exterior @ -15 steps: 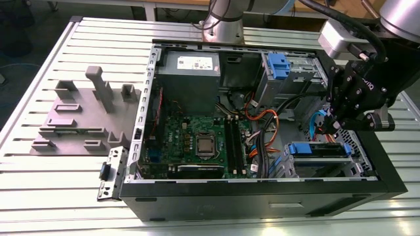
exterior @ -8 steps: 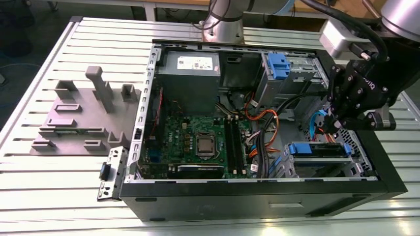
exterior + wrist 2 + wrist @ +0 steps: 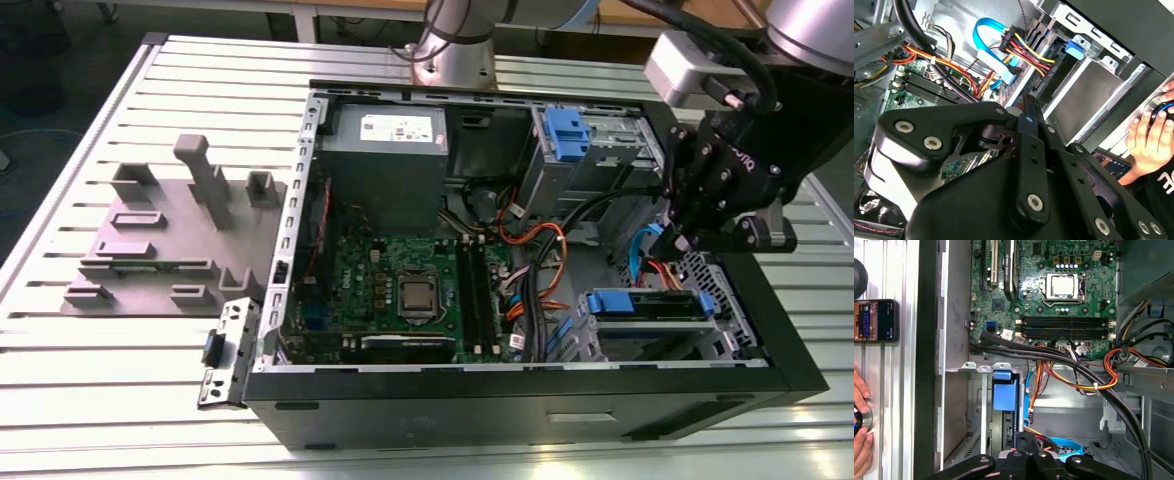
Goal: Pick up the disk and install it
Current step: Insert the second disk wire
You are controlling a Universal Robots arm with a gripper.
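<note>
Hand [image 3: 683, 243] over open computer case [image 3: 534, 395], near drive bays.
Disk [image 3: 650, 307] sits in the lower bay, blue tab [image 3: 1005, 391] showing; hand's grip state: shut.

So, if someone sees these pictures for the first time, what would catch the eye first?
Probably the open computer case on the slatted table, with its green motherboard bare in the middle. Next, the black gripper hanging over the case's drive bay side, at the exterior view's right, near the disk with blue rails seated in the bay below it. A person's hand rests beside the case.
</note>
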